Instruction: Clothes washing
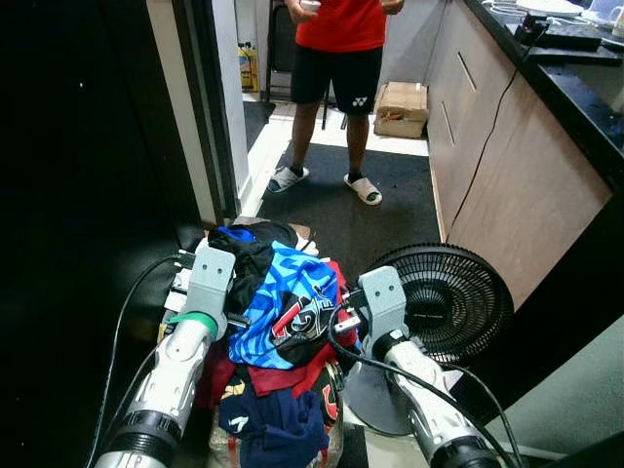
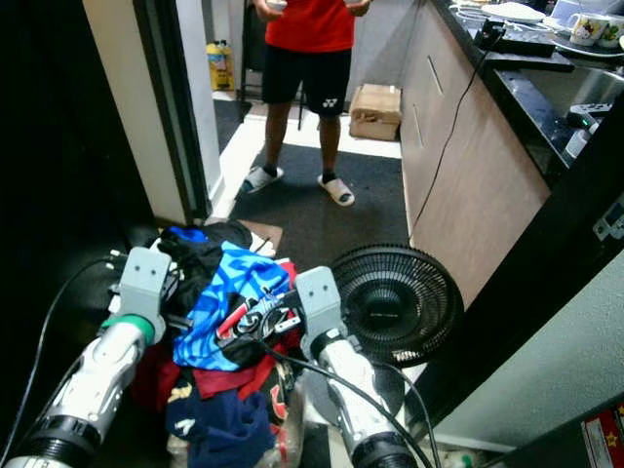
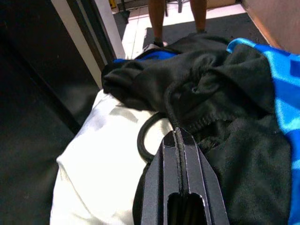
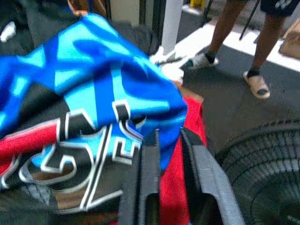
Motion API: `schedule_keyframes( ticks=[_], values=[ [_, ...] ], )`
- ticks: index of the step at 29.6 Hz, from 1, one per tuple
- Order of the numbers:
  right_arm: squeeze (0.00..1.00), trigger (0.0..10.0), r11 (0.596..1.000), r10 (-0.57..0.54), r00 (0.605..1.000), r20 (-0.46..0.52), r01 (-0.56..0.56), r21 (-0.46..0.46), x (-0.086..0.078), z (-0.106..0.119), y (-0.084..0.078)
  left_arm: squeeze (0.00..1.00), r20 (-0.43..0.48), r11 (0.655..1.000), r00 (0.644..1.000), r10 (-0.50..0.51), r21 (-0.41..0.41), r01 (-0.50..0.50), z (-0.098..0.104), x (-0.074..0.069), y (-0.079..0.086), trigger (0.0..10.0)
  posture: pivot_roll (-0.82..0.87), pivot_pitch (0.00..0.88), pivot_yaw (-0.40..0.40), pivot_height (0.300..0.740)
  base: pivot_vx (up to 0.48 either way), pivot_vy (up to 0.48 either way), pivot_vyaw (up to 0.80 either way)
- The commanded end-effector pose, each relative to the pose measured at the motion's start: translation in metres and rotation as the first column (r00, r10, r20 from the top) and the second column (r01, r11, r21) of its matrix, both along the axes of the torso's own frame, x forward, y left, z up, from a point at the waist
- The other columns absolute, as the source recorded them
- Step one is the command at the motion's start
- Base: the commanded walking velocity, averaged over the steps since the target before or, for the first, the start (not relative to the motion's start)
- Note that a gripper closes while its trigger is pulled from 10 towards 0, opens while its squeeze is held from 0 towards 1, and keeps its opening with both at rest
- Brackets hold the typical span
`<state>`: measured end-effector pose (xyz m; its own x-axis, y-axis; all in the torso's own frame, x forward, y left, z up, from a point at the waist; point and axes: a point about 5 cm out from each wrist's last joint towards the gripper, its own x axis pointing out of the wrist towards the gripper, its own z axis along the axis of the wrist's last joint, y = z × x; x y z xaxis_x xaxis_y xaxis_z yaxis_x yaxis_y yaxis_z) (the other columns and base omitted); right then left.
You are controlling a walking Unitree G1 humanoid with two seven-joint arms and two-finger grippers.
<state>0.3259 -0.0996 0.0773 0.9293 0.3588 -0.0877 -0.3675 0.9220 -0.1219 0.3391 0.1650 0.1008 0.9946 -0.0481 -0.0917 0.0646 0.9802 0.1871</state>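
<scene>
Navy cotton garment (image 1: 278, 429) nearest, we keep the shut, empty left hand (image 3: 180, 140) and slightly parted right hand (image 4: 171, 140) over the heaped clothes pile (image 1: 283, 312).

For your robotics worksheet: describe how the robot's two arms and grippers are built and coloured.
Both arms are silver tubes with black joint rings and grey box-shaped wrists. The left arm wears a green band; black cables loop around the right arm. Each gripper, left and right, has two long black fingers.
</scene>
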Motion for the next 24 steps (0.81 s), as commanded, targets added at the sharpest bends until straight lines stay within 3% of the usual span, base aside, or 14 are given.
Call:
schedule_keyframes(
  ticks=[1, 5, 20, 21, 22, 24],
  values=[
    [1.0, 10.0, 1.0, 0.001, 1.0, -0.015, 0.0, 0.005, 0.0, -0.002, 0.0, 0.0, -0.015, 1.0, 1.0, 0.01, -0.005, -0.01, -0.003, -0.003, 0.003, 10.0, -0.01, 0.057, 0.021, 0.74, 0.0, 0.0, 0.0],
    [1.0, 10.0, 0.999, 0.047, 0.998, -0.042, -0.047, 0.012, 0.006, 0.0, 0.012, 0.0, -0.018, 0.999, 0.999, 0.036, 0.003, -0.036, -0.004, -0.006, 0.013, 10.0, 0.0, 0.075, 0.014, 0.74, 0.0, 0.0, 0.0],
    [1.0, 10.0, 0.994, 0.106, 0.994, -0.04, -0.104, 0.043, 0.015, 0.011, 0.02, 0.0, -0.019, 0.997, 0.997, 0.078, 0.017, -0.078, -0.004, -0.017, 0.027, 10.0, 0.05, 0.15, -0.007, 0.74, 0.0, 0.0, 0.0],
    [0.8, 10.0, 0.993, 0.108, 0.993, -0.04, -0.106, 0.047, 0.017, 0.012, 0.021, 0.0, -0.018, 0.996, 0.996, 0.087, 0.019, -0.087, -0.003, -0.019, 0.03, 10.0, 0.06, 0.159, -0.009, 0.74, 0.0, 0.0, 0.0],
    [0.0, 10.0, 0.993, 0.111, 0.993, -0.039, -0.109, 0.049, 0.018, 0.013, 0.022, 0.0, -0.017, 0.995, 0.995, 0.095, 0.02, -0.095, -0.002, -0.019, 0.033, 10.0, 0.06, 0.159, -0.009, 0.74, 0.0, 0.0, 0.0],
    [0.0, 10.0, 0.993, 0.111, 0.993, -0.039, -0.109, 0.049, 0.018, 0.013, 0.022, 0.0, -0.017, 0.995, 0.995, 0.095, 0.02, -0.095, -0.002, -0.019, 0.033, 10.0, 0.06, 0.159, -0.009, 0.74, 0.0, 0.0, 0.0]
  ],
)
